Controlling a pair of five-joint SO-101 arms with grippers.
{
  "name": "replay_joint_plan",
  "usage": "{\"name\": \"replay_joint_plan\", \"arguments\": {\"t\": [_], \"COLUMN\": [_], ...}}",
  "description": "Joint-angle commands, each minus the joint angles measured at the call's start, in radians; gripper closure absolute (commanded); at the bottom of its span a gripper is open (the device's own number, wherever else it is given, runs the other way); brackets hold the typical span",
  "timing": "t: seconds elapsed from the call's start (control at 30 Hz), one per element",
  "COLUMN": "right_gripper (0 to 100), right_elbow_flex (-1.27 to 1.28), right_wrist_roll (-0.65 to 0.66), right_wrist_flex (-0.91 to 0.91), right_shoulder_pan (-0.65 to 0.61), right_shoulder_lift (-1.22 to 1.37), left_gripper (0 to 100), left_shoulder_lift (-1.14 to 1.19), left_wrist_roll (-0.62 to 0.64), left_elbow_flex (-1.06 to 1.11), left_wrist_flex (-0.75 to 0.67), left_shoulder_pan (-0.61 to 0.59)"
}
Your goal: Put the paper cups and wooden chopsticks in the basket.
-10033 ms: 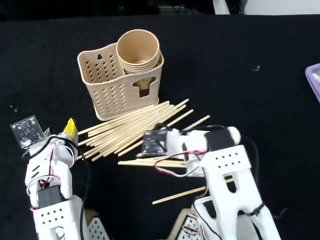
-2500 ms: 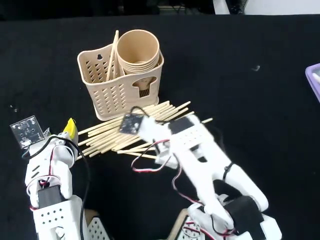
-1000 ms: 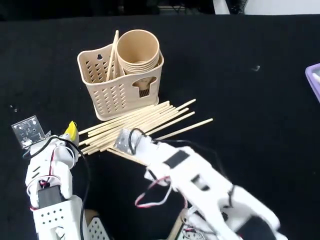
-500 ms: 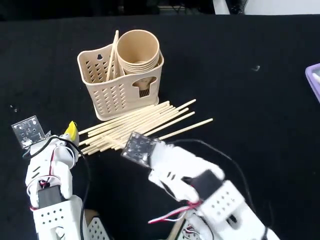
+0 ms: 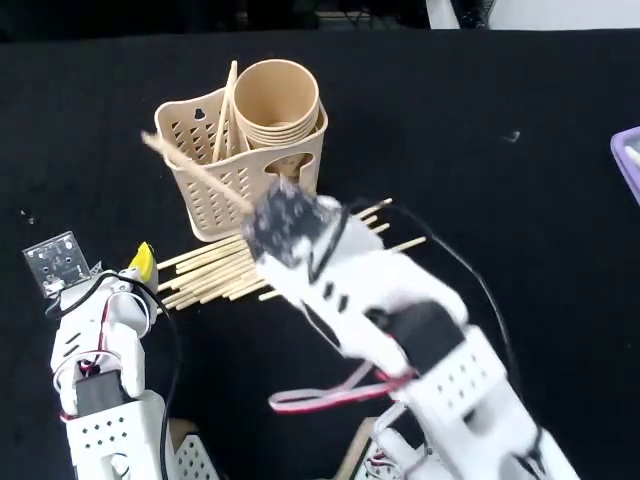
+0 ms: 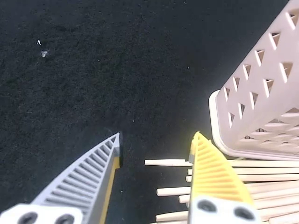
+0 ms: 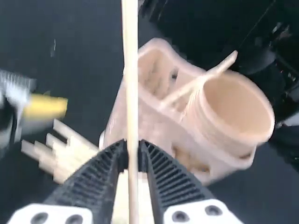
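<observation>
Black worktop [image 5: 520, 200] carrying basket [image 5: 215, 190]. Just in front of basket, loose chopstick pile [image 5: 210, 272]. Inside basket, stacked paper cups [image 5: 277, 95]. Close to basket's front, right gripper [image 7: 132, 156] pinching single chopstick [image 7: 130, 70]. Farther from basket, left gripper [image 6: 156, 154] spread wide.

Basket [image 5: 225, 190]: right bay plugged by cups [image 5: 277, 95]; left bay has a leaning stick [image 5: 227, 110], room beside it. Held stick [image 5: 195, 177] slants over basket's near-left corner. Right arm [image 5: 400, 320] hangs over middle of pile [image 5: 205, 272]; its left end lies uncovered. Bare cloth [image 5: 500, 150] right of basket and behind it, passable
</observation>
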Motion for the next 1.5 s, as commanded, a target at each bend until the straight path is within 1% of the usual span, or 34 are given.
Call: {"name": "replay_joint_plan", "arguments": {"t": [0.0, 0.07, 0.17, 0.3, 0.4, 0.53, 0.63, 0.73, 0.9, 1.1, 1.27, 1.3, 1.47], "right_gripper": [98.8, 98.7, 98.7, 98.7, 98.7, 98.7, 98.7, 98.7, 98.2, 97.9, 85.4, 84.2, 86.6], "right_elbow_flex": [-0.16, -0.203, -0.234, -0.259, -0.306, -0.395, -0.412, -0.392, -0.378, -0.372, -0.387, -0.387, -0.398], "right_wrist_roll": [-0.13, -0.218, -0.288, -0.302, -0.302, -0.31, -0.31, -0.31, -0.311, -0.311, -0.311, -0.311, -0.311], "right_wrist_flex": [-0.17, -0.293, -0.502, -0.73, -0.812, -0.815, -0.813, -0.79, -0.638, -0.623, -0.569, -0.559, -0.491], "right_shoulder_pan": [-0.006, -0.006, -0.006, -0.006, 0.023, 0.071, 0.08, 0.078, 0.068, 0.064, 0.063, 0.063, 0.066], "right_shoulder_lift": [0.119, 0.171, 0.252, 0.39, 0.499, 0.625, 0.682, 0.685, 0.693, 0.684, 0.684, 0.684, 0.644], "left_gripper": [76, 76, 76, 76, 76, 76, 76, 76, 76, 76, 76, 76, 76], "left_shoulder_lift": [-0.009, -0.009, -0.009, -0.009, -0.009, -0.009, -0.009, -0.009, -0.009, -0.009, -0.009, -0.009, -0.009], "left_wrist_roll": [-0.008, -0.008, -0.008, -0.008, -0.008, -0.008, -0.008, -0.008, -0.008, -0.008, -0.008, -0.008, -0.008], "left_elbow_flex": [0.024, 0.024, 0.024, 0.024, 0.024, 0.024, 0.024, 0.024, 0.024, 0.024, 0.024, 0.024, 0.024], "left_wrist_flex": [-0.012, -0.012, -0.012, -0.011, -0.011, -0.011, -0.011, -0.011, -0.014, -0.012, -0.012, -0.011, -0.011], "left_shoulder_pan": [-0.002, -0.002, -0.004, -0.004, -0.005, -0.002, -0.002, -0.002, -0.001, -0.001, -0.001, -0.001, -0.002]}}
